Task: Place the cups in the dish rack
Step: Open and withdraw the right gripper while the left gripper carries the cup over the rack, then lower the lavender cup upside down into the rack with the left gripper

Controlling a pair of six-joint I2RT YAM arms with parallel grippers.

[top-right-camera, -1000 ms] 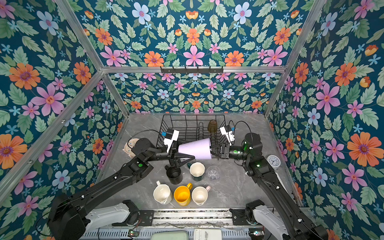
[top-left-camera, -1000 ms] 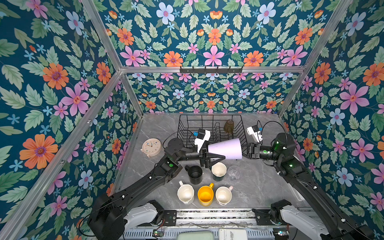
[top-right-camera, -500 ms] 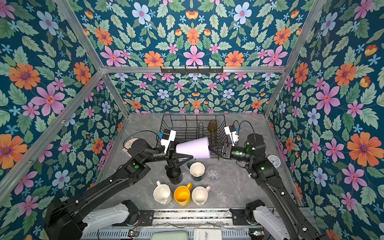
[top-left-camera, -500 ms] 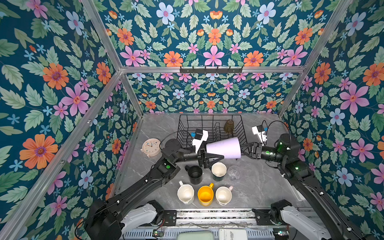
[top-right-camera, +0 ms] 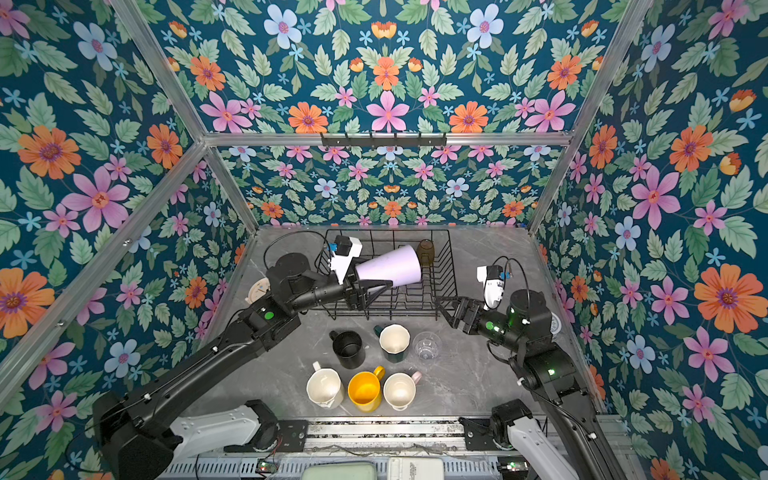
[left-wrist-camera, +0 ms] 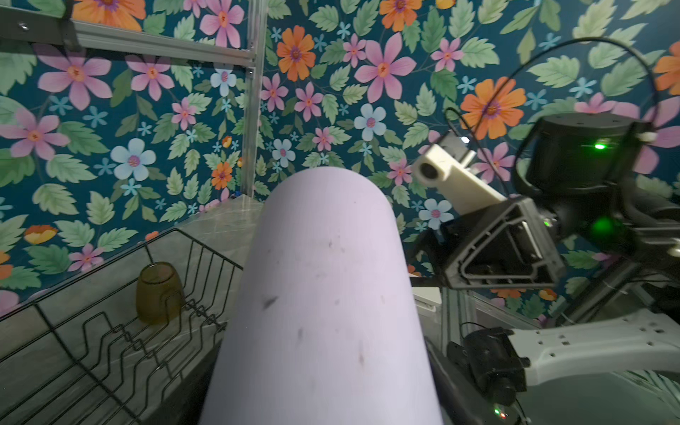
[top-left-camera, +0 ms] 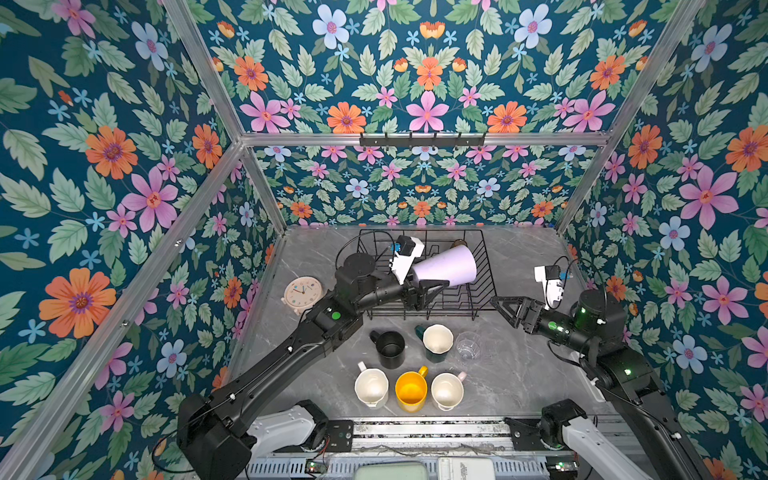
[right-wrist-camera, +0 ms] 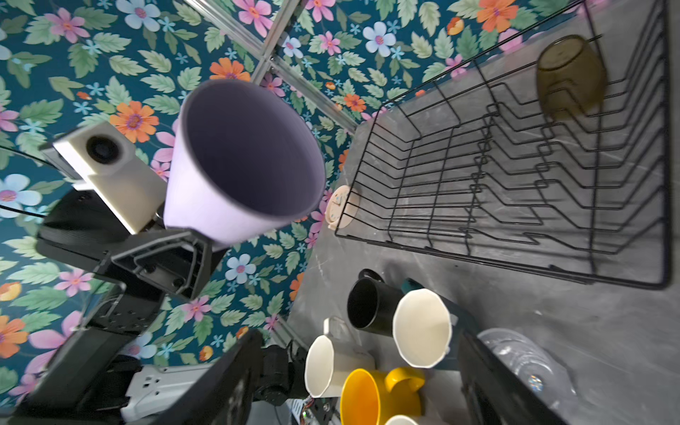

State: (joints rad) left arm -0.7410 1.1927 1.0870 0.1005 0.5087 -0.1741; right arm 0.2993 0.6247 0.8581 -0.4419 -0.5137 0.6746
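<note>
Jaws of the left gripper point(top-left-camera: 422, 277) clamp the narrow base of the lilac tumbler point(top-left-camera: 446, 266), holding it sideways above the dish rack point(top-left-camera: 482, 286). Those of the right gripper point(top-left-camera: 500, 306) stand wide apart and empty, just off the rack's front right corner.

One cup in the rack, one in the air, six standing in front of it.
We see the dish rack point(top-left-camera: 485, 266), a black wire basket with a row of prongs, at the far middle; in its far right corner the olive-brown tumbler point(top-right-camera: 426, 251) stands mouth down. The lilac tumbler point(top-left-camera: 446, 266) is in the air above the rack. It lies sideways in the grip of the left gripper point(top-left-camera: 424, 280), narrow base to the left and wide mouth to the right. Just near of the rack we find, upright, the black mug point(top-left-camera: 390, 349), the dark-green mug with white inside point(top-left-camera: 437, 338) and the clear glass point(top-left-camera: 467, 345), in a row from left to right. Nearer to us stand the white mug point(top-left-camera: 371, 386), the yellow mug point(top-left-camera: 411, 390) and the pale-pink mug point(top-left-camera: 447, 390), close together.
</note>
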